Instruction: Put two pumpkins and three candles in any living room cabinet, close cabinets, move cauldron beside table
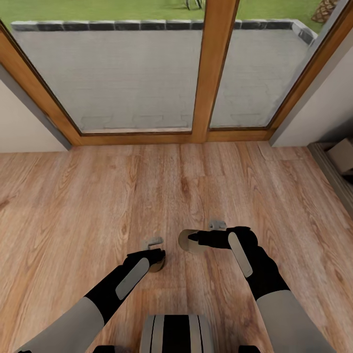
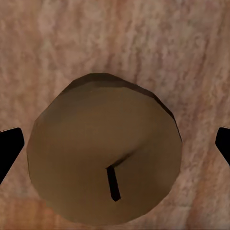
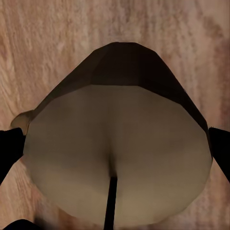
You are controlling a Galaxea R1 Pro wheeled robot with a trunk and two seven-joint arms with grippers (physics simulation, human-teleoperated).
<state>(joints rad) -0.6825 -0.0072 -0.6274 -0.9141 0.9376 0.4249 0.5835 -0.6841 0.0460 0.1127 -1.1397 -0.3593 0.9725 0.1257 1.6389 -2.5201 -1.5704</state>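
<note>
Both candles are right up against my wrist cams. One candle (image 2: 103,153) sits between the left gripper (image 1: 158,256)'s fingertips (image 2: 9,146), wick end facing the lens, and the second candle (image 3: 117,155) is wedged the same way in the right gripper (image 1: 192,238). So each claw is clamped on a candle, with dark finger pads hugging both sides. From the head cam I see the left one tucked under its gripper, barely peeking out, and the right one as a pale round face (image 1: 189,241) pointing sideways toward the other arm. They're held just beside each other, low over the wood floor (image 1: 98,196). Beyond them is the big glass door with its wooden frame (image 1: 212,73), and patio paving outside. Off to the right of that door there's a low dark unit (image 1: 333,169) at the wall; can't tell if it's the cabinet.
</note>
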